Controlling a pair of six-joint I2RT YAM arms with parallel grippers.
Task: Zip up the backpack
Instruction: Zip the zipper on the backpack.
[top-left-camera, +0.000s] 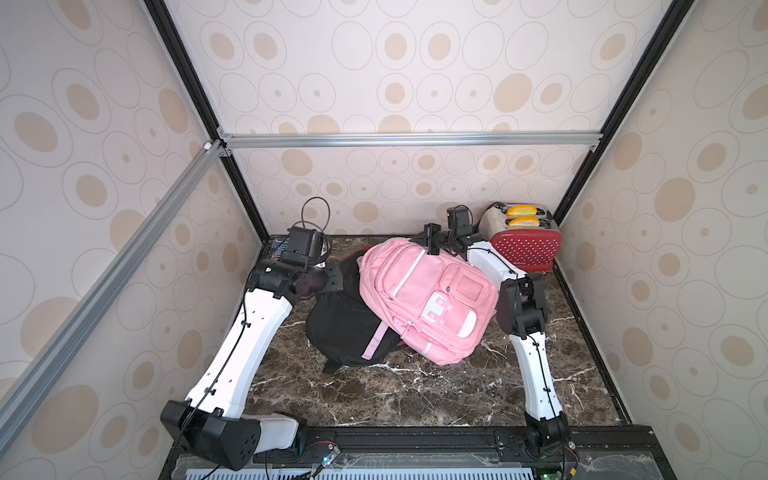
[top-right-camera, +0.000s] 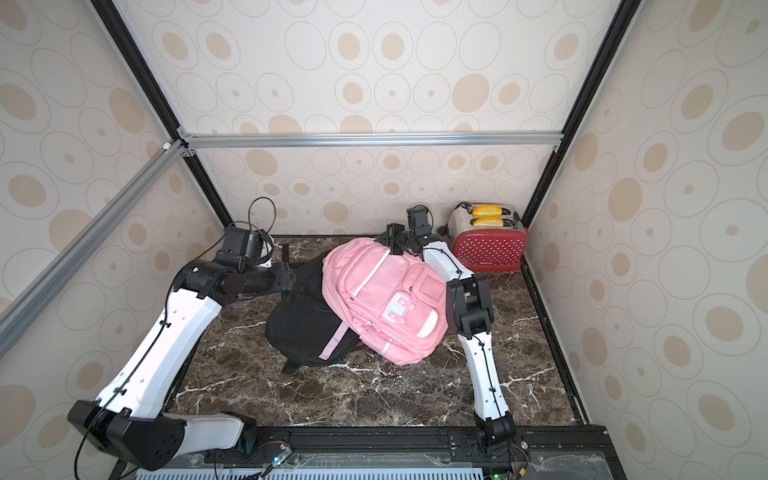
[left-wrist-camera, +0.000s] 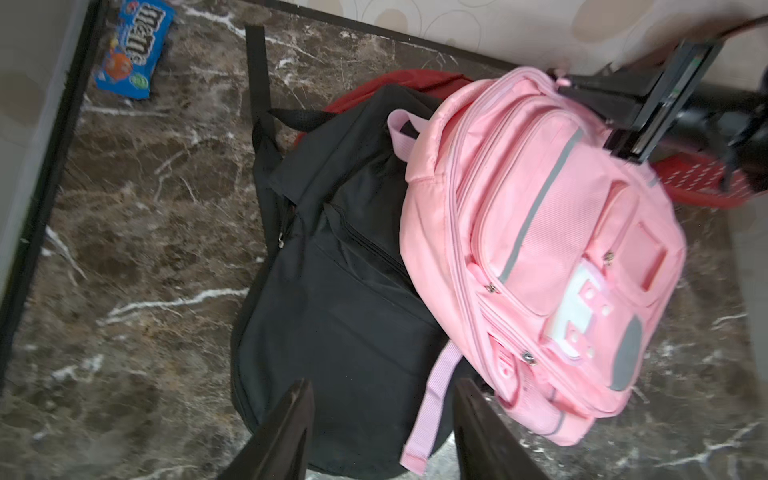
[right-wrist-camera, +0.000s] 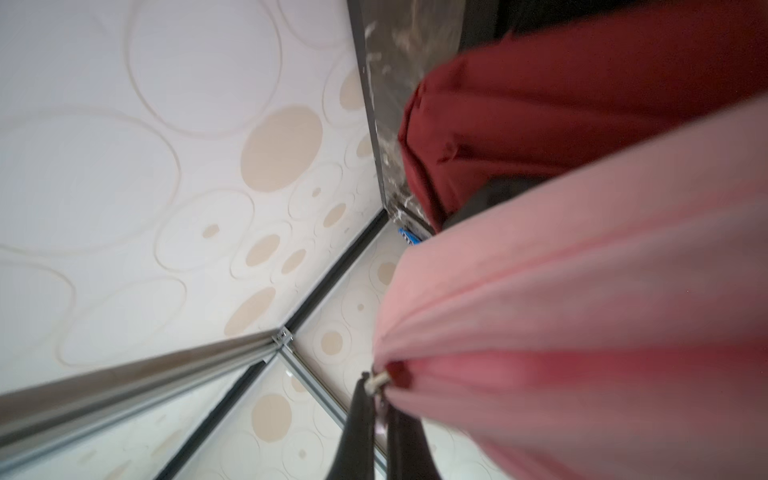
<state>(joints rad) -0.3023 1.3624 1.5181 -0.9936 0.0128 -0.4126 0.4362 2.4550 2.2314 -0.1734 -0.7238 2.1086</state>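
One red bag (left-wrist-camera: 415, 78) mostly hidden; left gripper (left-wrist-camera: 382, 386) apart; right gripper (right-wrist-camera: 380, 401) clamps zipper pull (right-wrist-camera: 381, 379).

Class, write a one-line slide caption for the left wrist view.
Left gripper, jaws apart, above the black backpack; the pink backpack lies partly over it.

Matt cloth backpack (top-left-camera: 419, 291), glossy, seemingly marble table (top-left-camera: 374, 399)

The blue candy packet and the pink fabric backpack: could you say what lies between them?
Bare marble tabletop, then the black fabric backpack, in the left wrist view.
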